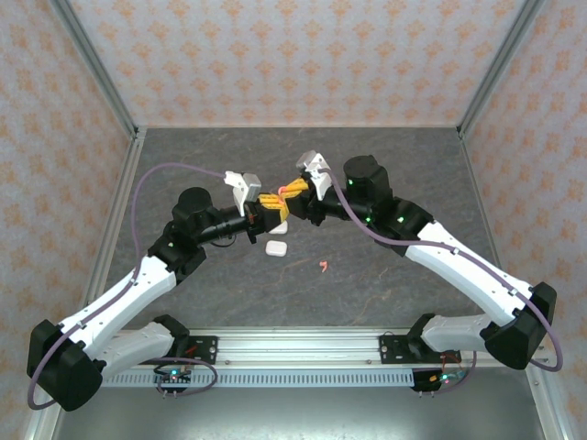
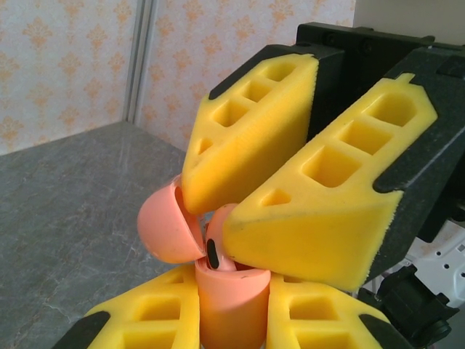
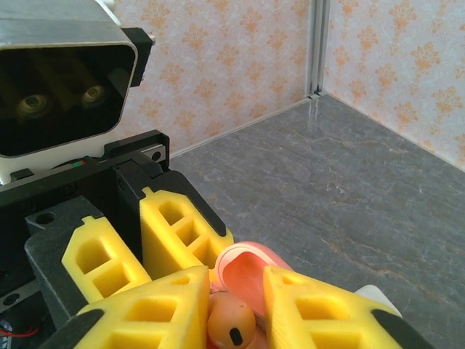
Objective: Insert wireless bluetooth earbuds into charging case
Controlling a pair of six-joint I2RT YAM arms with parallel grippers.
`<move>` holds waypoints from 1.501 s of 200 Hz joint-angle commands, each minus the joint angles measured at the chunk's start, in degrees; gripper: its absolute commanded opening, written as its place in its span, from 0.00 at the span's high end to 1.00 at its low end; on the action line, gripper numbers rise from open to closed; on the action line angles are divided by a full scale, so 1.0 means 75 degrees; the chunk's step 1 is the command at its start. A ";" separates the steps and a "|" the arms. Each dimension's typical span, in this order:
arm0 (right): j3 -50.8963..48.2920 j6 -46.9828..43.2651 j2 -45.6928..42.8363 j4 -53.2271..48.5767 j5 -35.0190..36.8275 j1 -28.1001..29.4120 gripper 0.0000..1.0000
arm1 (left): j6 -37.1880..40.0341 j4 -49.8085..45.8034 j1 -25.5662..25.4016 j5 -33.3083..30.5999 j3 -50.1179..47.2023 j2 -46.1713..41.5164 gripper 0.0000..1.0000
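My left gripper is shut on the body of a salmon-pink charging case, held upright with its lid swung open to the left. A salmon-pink earbud sits in the case's mouth, its dark spot facing the camera. My right gripper reaches in from above, its fingers flanking the earbud with a thin gap on one side, the open lid behind. In the top view both grippers meet mid-table, left and right. Another pink earbud lies loose on the table.
A white case lies on the grey table just below the grippers, and another white piece sits beside it. A white case's edge shows under the right fingers. Patterned walls enclose the table on three sides.
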 commanded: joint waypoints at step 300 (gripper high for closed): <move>-0.2220 0.4039 0.0620 -0.2230 0.1580 -0.1181 0.37 | 0.0890 -0.0531 -0.0043 -0.1102 0.0046 -0.0793 1.00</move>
